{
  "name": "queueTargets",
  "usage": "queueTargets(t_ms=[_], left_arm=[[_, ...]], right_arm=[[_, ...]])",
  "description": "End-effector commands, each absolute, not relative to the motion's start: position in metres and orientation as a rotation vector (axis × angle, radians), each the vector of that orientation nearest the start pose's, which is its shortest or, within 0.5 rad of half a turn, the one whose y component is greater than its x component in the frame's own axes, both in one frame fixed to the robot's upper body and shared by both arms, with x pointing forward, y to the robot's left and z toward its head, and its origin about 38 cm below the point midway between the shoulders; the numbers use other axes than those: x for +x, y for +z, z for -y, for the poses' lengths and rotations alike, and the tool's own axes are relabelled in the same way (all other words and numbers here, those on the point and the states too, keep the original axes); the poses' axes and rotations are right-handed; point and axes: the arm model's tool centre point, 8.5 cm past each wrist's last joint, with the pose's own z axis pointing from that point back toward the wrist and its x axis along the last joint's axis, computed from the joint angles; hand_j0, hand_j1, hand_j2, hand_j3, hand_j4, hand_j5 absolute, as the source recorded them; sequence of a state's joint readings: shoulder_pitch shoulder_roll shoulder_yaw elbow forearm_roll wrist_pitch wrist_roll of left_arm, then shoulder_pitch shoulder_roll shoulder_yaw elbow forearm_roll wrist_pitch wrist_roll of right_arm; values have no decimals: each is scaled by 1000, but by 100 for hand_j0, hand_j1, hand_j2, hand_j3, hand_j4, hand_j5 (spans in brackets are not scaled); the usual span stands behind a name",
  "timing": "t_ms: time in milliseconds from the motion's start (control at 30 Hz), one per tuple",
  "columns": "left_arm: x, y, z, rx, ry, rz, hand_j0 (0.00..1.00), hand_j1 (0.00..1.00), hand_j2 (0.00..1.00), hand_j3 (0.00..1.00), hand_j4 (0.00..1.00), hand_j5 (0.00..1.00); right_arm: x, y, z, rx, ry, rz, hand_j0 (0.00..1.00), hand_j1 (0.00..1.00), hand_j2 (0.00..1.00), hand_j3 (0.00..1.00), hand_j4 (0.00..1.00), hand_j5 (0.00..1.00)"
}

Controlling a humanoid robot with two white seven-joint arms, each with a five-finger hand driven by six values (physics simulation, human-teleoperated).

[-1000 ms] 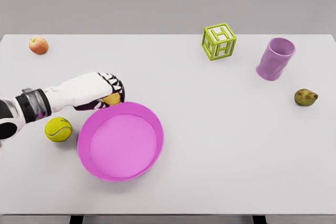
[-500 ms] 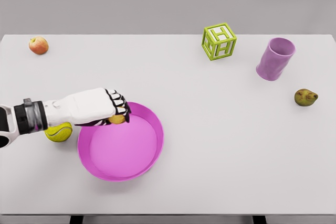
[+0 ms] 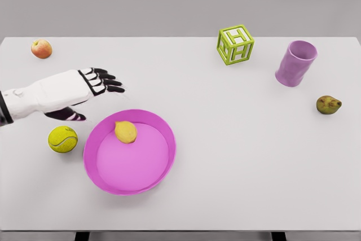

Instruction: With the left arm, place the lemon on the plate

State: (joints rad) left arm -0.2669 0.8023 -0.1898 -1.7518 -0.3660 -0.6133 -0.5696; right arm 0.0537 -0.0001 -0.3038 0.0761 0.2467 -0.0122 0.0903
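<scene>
Yellow lemon [image 3: 126, 132]: lies in pink plate [image 3: 161, 173], upper-left part. Left hand [image 3: 84, 86]: above-left of it, apart, fingers [image 3: 110, 82] spread, empty.

My left arm [image 3: 34, 95] runs off the picture's left edge at the forearm. Table [image 3: 237, 156] front legs cut by bottom edge. Pear [image 3: 328, 104] markings too small to resolve.
</scene>
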Motion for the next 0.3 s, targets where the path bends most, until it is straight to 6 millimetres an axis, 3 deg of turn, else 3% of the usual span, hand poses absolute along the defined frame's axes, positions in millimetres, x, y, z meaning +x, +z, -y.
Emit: queueTargets(t_ms=[0,267], left_arm=[[372,250,-340,424,-1895,1622,100,100,100,100,100,100],[371,251,-346,441,-1912,1593,100,100,100,100,100,100]], right_arm=[[-58,-258,256,22,-67,-108,100,100,100,100,100,100],[-58,-258,256,22,-69,-110,100,100,100,100,100,100]])
